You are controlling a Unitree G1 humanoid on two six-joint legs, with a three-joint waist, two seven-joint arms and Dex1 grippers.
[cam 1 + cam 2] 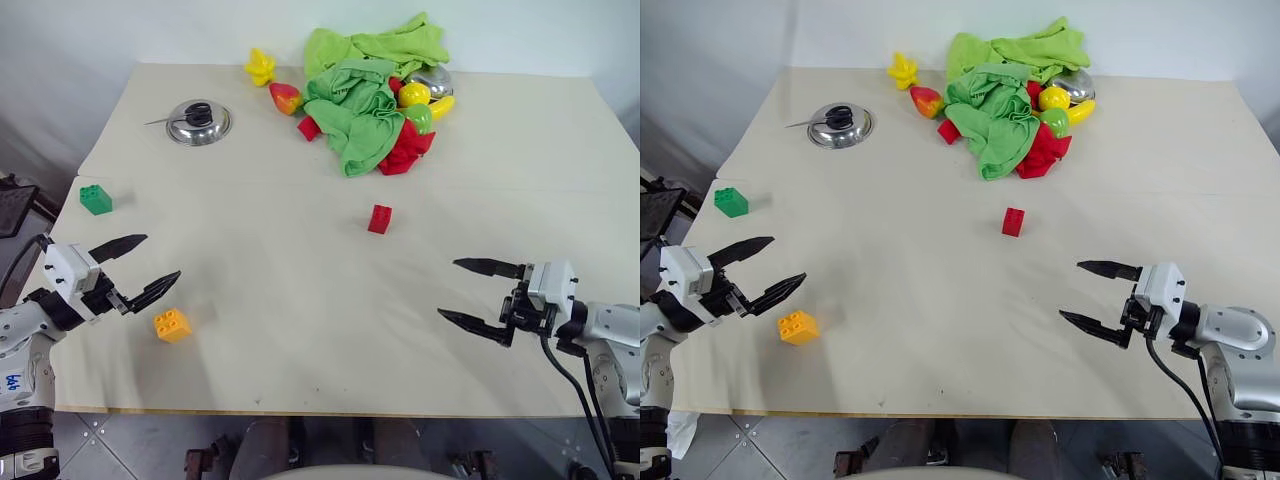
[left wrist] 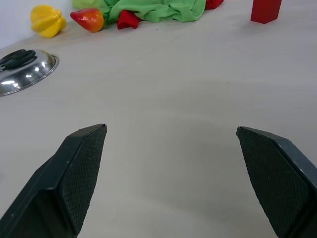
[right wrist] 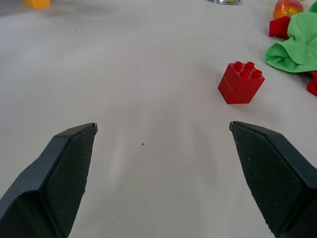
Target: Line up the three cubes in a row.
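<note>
Three bricks sit well apart on the table (image 1: 300,330): the green brick (image 1: 96,199) near the left edge, the orange-yellow brick (image 1: 172,325) just beside the left gripper (image 1: 150,268), the red brick (image 1: 380,219) mid-table. Both the left gripper and the right gripper (image 1: 465,291) hover spread wide, grasping nothing.

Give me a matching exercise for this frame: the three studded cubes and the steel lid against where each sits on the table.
Things:
1. red cube
2. green cube
3. orange-yellow cube
4. steel lid

Places:
A. just past the open left pincer's tips, near the front edge
B. by the table's left edge
C. mid-table, in front of the green cloth
D. far left, knob up

Pairs: 1-C, 2-B, 3-A, 4-D
</note>
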